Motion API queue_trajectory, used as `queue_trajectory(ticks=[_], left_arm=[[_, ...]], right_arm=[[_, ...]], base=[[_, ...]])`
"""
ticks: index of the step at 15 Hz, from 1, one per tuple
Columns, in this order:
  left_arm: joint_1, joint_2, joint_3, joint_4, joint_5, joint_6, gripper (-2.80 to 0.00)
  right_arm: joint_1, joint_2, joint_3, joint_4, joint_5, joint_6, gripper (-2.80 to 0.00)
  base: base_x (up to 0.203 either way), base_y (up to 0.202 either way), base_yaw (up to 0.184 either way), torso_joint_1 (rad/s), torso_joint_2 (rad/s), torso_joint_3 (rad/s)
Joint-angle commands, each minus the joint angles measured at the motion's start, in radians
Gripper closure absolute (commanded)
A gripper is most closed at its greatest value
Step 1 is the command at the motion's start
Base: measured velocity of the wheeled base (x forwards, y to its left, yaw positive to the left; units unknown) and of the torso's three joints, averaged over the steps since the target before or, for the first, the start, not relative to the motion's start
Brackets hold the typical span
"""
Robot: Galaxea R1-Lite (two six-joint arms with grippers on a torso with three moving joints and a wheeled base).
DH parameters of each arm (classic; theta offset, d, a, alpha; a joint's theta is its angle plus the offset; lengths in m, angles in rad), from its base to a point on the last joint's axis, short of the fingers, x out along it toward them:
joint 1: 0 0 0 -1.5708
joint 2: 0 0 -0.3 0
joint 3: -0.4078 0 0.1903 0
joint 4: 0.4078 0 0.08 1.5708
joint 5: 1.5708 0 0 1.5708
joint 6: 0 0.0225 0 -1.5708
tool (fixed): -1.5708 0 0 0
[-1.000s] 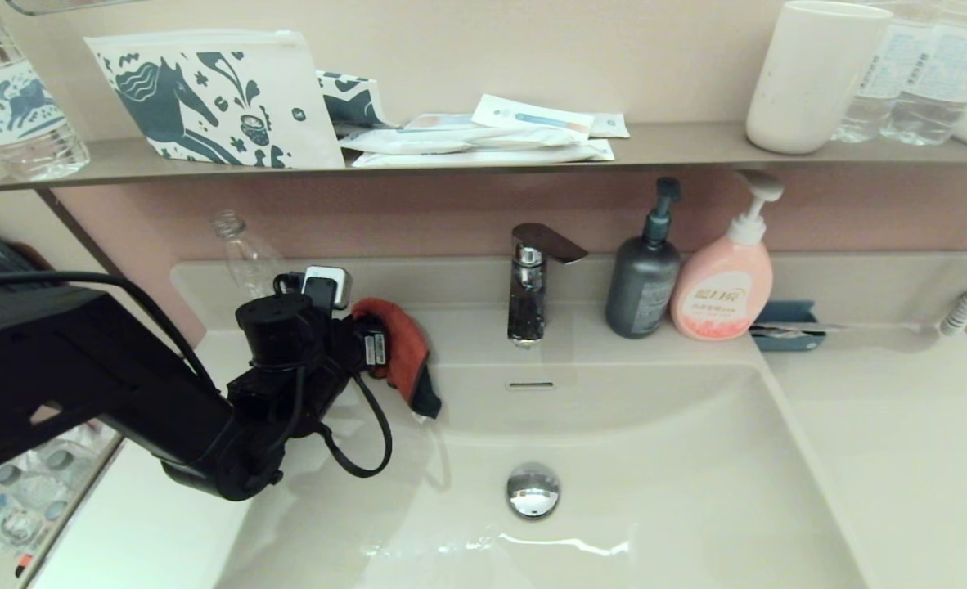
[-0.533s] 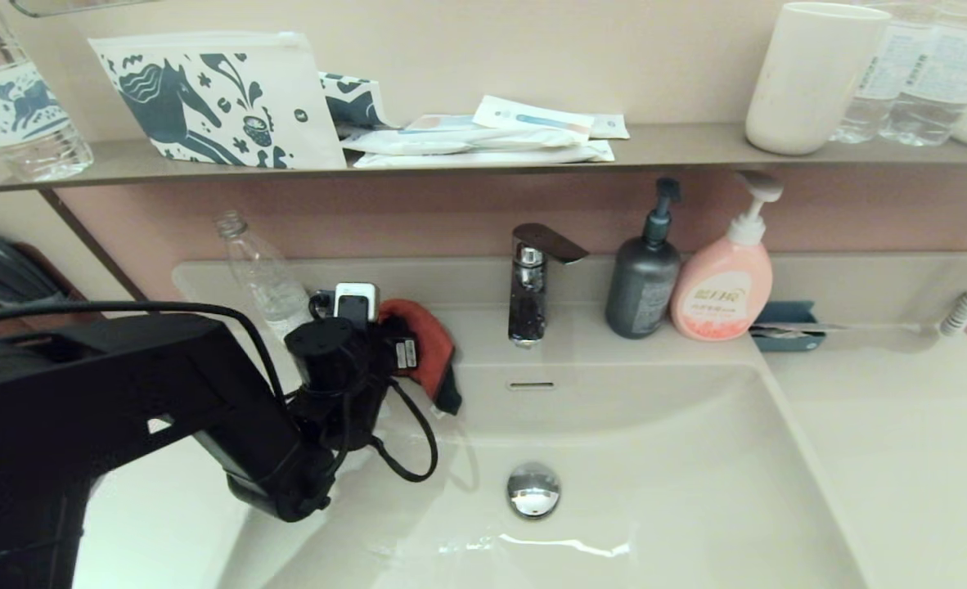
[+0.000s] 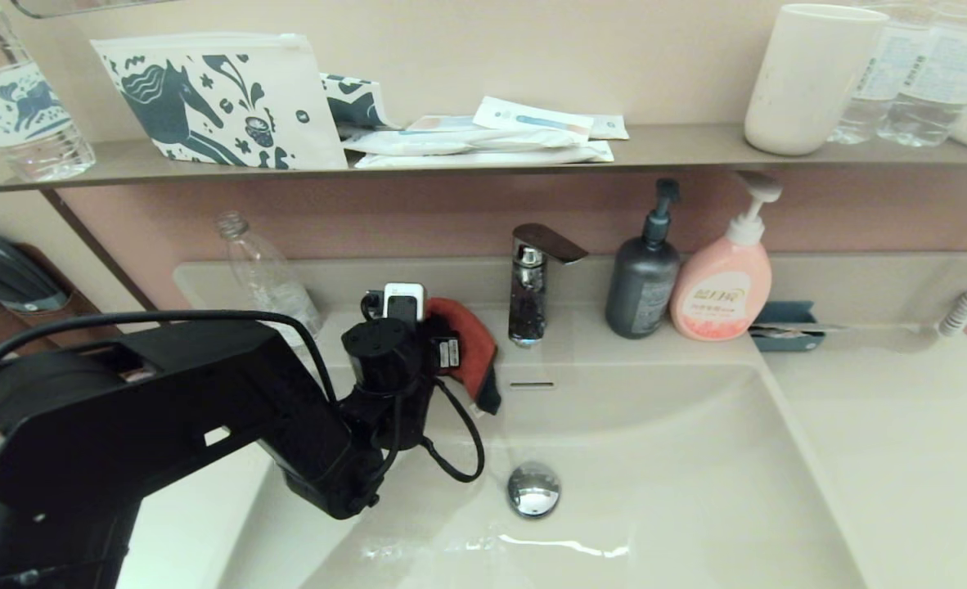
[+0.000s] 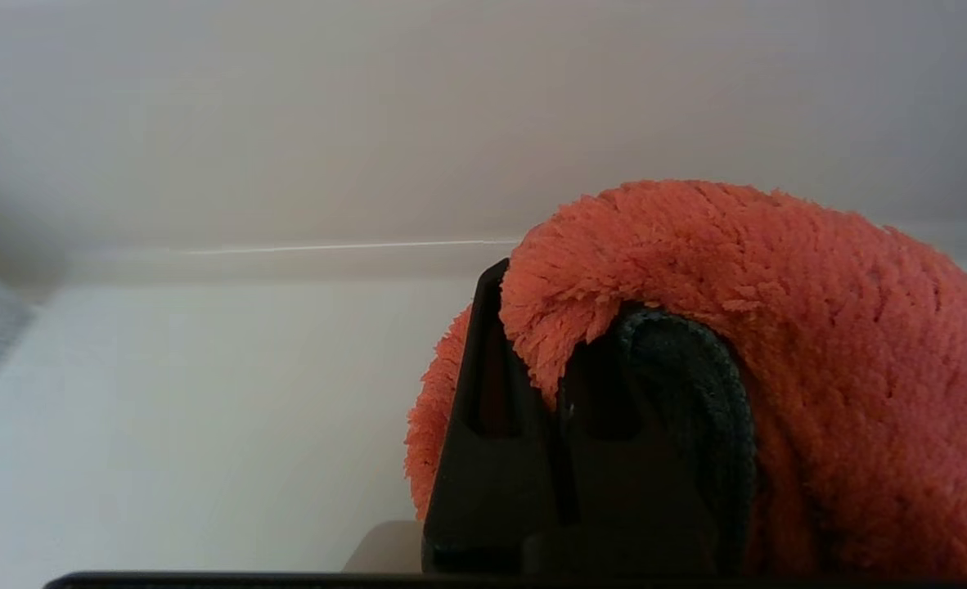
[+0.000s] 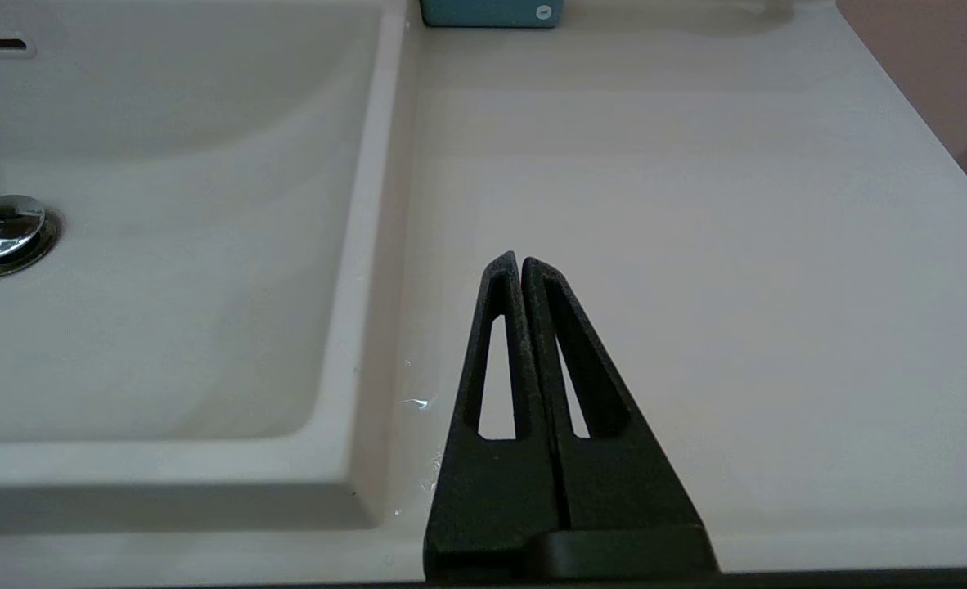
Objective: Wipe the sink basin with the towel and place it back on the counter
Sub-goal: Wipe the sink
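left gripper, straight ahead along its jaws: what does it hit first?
Probably the back wall of the sink basin or the low ledge of the counter behind it. The left gripper, jaws shut on the towel, faces bare cream surface; depth unclear.

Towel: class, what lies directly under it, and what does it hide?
The towel, gripped in the left hand, hangs over the basin's back edge near the tap. It drapes over the fingertips, hiding them and the surface behind.

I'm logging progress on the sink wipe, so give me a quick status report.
Left end effector shut on towel, over sink basin back edge beside faucet. Right end effector shut, parked over counter.
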Motion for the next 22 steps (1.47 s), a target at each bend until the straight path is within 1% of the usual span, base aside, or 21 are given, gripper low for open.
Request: queue_trajectory(ticks=[1, 3, 7, 11, 14, 16, 18, 20, 22], left_arm=[[-0.022, 0.030, -0.020, -0.006, 0.008, 0.001, 0.00], [-0.045, 0.033, -0.047, 0.026, 0.028, 0.001, 0.00], [-0.091, 0.053, -0.150, 0.102, 0.051, 0.000, 0.00], [-0.112, 0.091, -0.259, 0.169, 0.061, 0.000, 0.00], [-0.117, 0.102, -0.290, 0.191, 0.061, 0.000, 0.00], [-0.115, 0.099, -0.284, 0.190, 0.061, -0.002, 0.00], [-0.101, 0.080, -0.251, 0.188, 0.059, -0.011, 0.00], [-0.076, 0.038, -0.185, 0.187, 0.044, -0.023, 0.00], [-0.048, -0.020, -0.097, 0.183, 0.003, -0.042, 0.00]], right_arm=[[0.000, 0.001, 0.000, 0.000, 0.000, 0.000, 0.00], [0.000, 0.001, 0.000, 0.000, 0.000, 0.000, 0.00], [0.000, 0.001, 0.000, 0.000, 0.000, 0.000, 0.00], [0.000, 0.001, 0.000, 0.000, 0.000, 0.000, 0.00], [0.000, 0.001, 0.000, 0.000, 0.000, 0.000, 0.00], [0.000, 0.001, 0.000, 0.000, 0.000, 0.000, 0.00], [0.000, 0.001, -0.001, 0.000, 0.000, 0.000, 0.00], [0.000, 0.001, 0.000, 0.000, 0.000, 0.000, 0.00], [0.000, 0.001, 0.000, 0.000, 0.000, 0.000, 0.00]], base=[[0.000, 0.000, 0.000, 0.000, 0.00, 0.000], [0.000, 0.000, 0.000, 0.000, 0.00, 0.000], [0.000, 0.000, 0.000, 0.000, 0.00, 0.000], [0.000, 0.000, 0.000, 0.000, 0.00, 0.000], [0.000, 0.000, 0.000, 0.000, 0.00, 0.000], [0.000, 0.000, 0.000, 0.000, 0.00, 0.000], [0.000, 0.000, 0.000, 0.000, 0.00, 0.000], [0.000, 0.000, 0.000, 0.000, 0.00, 0.000], [0.000, 0.000, 0.000, 0.000, 0.00, 0.000]])
